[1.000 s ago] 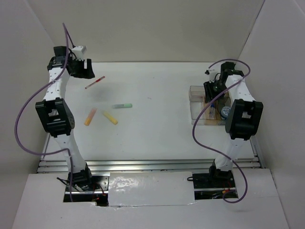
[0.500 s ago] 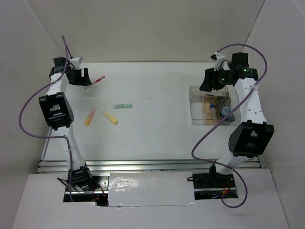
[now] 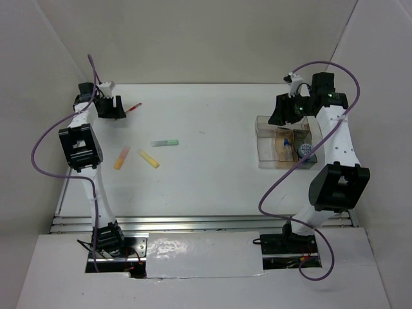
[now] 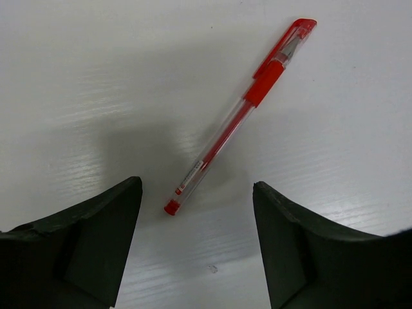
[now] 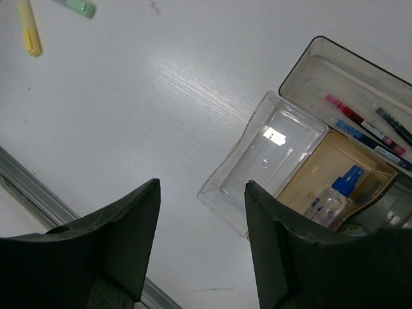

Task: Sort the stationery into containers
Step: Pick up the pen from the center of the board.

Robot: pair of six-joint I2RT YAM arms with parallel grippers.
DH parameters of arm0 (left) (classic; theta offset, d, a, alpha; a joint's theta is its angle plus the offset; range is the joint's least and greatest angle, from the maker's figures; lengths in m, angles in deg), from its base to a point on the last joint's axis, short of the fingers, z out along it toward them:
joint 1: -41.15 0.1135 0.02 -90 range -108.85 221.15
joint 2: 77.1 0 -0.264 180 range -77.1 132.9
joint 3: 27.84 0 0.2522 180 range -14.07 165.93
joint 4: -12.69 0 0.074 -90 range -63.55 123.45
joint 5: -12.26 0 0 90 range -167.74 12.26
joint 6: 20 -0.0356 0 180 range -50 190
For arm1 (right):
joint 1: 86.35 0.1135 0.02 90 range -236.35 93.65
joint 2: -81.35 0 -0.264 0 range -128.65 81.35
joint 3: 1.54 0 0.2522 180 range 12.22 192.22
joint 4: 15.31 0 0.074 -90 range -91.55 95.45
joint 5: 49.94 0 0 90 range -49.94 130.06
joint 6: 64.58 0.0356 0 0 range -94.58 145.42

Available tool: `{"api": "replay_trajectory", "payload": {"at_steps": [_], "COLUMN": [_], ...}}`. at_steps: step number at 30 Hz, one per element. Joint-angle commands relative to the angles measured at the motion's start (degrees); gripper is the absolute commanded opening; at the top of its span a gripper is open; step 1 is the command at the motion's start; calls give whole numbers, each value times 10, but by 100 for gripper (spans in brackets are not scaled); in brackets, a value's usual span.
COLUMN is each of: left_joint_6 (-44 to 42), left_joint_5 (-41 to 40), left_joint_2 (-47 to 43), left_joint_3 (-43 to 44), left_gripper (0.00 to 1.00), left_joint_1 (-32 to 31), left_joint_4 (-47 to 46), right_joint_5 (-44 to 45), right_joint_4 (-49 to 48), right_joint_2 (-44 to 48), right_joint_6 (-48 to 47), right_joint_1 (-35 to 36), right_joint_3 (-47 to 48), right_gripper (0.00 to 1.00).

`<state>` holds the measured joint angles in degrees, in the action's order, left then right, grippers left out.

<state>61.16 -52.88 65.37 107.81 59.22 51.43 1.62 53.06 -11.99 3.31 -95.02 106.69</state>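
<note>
A thin red pen (image 3: 132,108) lies at the far left of the table. My left gripper (image 3: 109,106) is open just left of it; in the left wrist view the pen (image 4: 241,116) lies slanted, its near end between my open fingers (image 4: 196,187). A green marker (image 3: 165,143), a yellow marker (image 3: 149,158) and an orange marker (image 3: 121,158) lie loose left of the middle. The clear compartment box (image 3: 267,145) sits at the right, holding a blue-tipped tube (image 5: 335,196), thin pens (image 5: 367,119) and a blue-white roll (image 3: 306,150). My right gripper (image 3: 283,109) is open and empty above the box's far left corner (image 5: 201,183).
White walls close in the table on the left, the back and the right. A metal rail runs along the near edge (image 3: 193,222). The box's clear left compartment (image 5: 257,167) holds nothing. The yellow marker (image 5: 29,32) and green marker (image 5: 77,6) show at the right wrist view's top left.
My right gripper has risen out of the box and back to its far left corner. My left gripper has come down close to the table beside the red pen.
</note>
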Motion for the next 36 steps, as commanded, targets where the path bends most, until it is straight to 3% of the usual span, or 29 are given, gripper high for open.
{"api": "replay_trajectory", "payload": {"at_steps": [1,6,15,20,24,25,27,32,34,35,36], "left_joint_6": [-10,-62,-114,-113,-107,-104,-88,5,124,169,279], "left_joint_5": [14,-35,-121,-144,-134,-118,-95,124,200,284,324], "left_joint_2": [15,30,18,40,13,4,-35,-174,-217,-241,-290], "left_joint_3": [27,65,16,42,13,-7,-37,-93,-140,-167,-236], "left_gripper": [81,70,44,21,9,2,0,0,0,0,0], "left_joint_1": [-3,-33,-85,-94,-98,-97,-96,-85,-81,-79,-80], "left_joint_4": [6,73,126,168,164,158,148,93,54,-20,-74], "right_joint_5": [-16,-18,-37,-44,-52,-55,-80,-154,-174,-181,-187], "right_joint_4": [6,11,18,21,29,31,30,-90,-143,-190,-217], "right_joint_2": [7,2,1,3,5,8,14,70,91,97,104], "right_joint_6": [2,1,-4,-2,-7,-7,8,128,210,244,300], "right_joint_1": [-3,-3,-5,-5,-3,-3,-3,1,10,14,17], "right_joint_3": [-2,11,16,26,38,41,40,12,4,3,-2], "right_gripper": [62,62,61,60,60,60,59,61,64,67,68]}}
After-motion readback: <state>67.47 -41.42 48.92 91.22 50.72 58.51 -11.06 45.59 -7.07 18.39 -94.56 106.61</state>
